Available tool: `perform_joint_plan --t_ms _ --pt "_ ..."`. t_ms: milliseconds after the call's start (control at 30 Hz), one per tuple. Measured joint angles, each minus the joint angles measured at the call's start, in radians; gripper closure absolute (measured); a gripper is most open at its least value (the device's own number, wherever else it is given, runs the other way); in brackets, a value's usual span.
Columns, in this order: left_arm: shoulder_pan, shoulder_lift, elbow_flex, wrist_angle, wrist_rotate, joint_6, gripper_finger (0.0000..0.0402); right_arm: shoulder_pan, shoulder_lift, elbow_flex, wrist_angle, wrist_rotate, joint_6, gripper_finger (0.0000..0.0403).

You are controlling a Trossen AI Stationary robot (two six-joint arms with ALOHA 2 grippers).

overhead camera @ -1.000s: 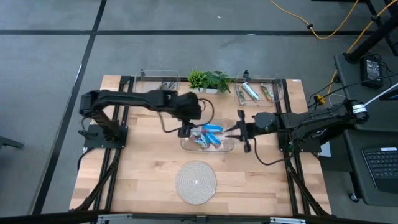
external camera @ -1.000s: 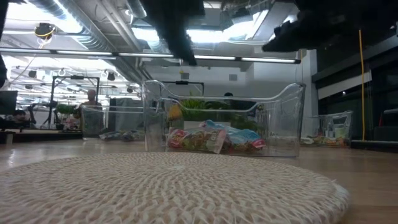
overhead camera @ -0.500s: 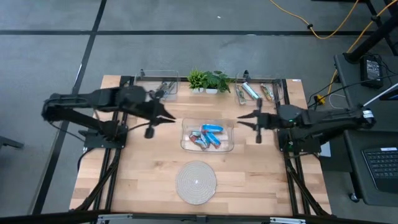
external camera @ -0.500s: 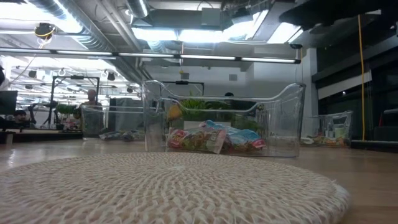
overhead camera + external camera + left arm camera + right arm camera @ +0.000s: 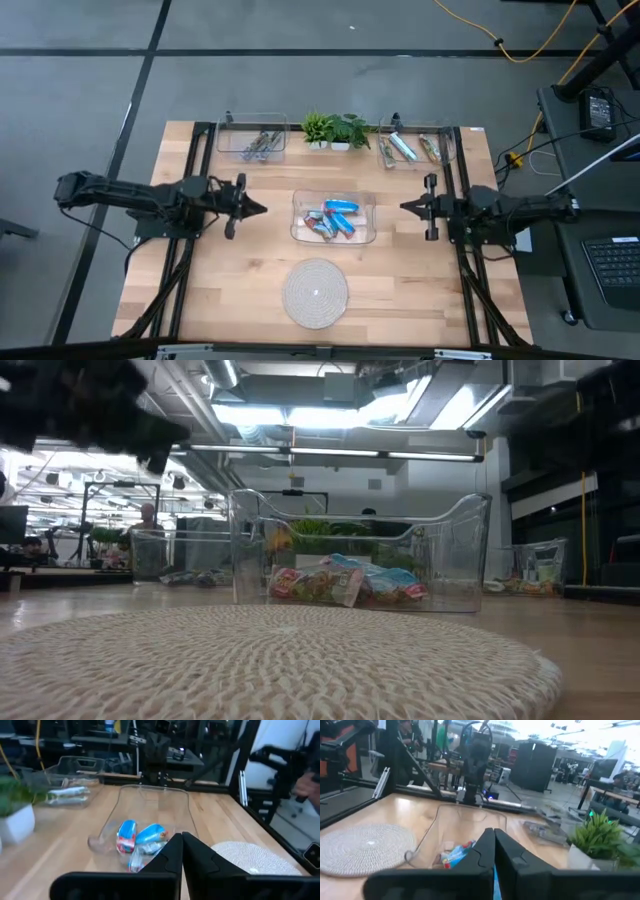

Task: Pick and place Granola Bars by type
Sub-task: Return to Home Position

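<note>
Granola Bars (image 5: 335, 218) lie heaped in the middle clear bin (image 5: 299, 237) at the centre of the worktop (image 5: 225, 290), between the two grippers and apart from both; the left gripper (image 5: 260, 208) hangs just left of that bin, fingers pressed together, holding nothing; the right gripper (image 5: 404, 207) hangs to the right of it, fingers likewise closed and empty. Count: three clear bins; one round woven mat (image 5: 315, 292) on the near side; two potted plants (image 5: 335, 129) at the far edge. The far left bin (image 5: 230, 151) holds silvery bars; the far right bin (image 5: 447, 152) holds one pale bar and some brownish ones; the middle bin shows two bright blue bars and some red-printed ones; exact totals cannot be made out, as the wrappers overlap.
</note>
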Motion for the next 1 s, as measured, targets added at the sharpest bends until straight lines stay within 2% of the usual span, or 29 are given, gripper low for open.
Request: perform_joint_plan --t_ms 133,233,367,433,700,1000 --pt "0.0 -0.063 -0.119 0.085 -0.043 -0.035 0.0399 0.001 -0.07 0.001 -0.101 0.02 0.008 0.0398" --pt "0.005 -0.131 -0.134 0.095 -0.089 -0.006 0.04 0.005 -0.08 0.003 -0.099 0.021 -0.029 0.0399" --pt "0.021 -0.244 -0.136 0.085 -0.097 0.063 0.0399 0.004 -0.078 0.003 -0.1 0.04 -0.034 0.0399" --pt "0.032 -0.306 -0.135 0.042 -0.102 0.068 0.0399 0.004 -0.078 0.003 -0.101 0.04 -0.033 0.0399" --pt "0.063 -0.545 -0.136 -0.299 -0.107 0.044 0.0399 0.004 -0.076 0.003 -0.103 0.035 -0.038 0.0398" --pt "0.076 -0.495 -0.133 -0.305 -0.071 0.045 0.0399 0.004 -0.048 0.003 -0.103 0.032 -0.034 0.0397"
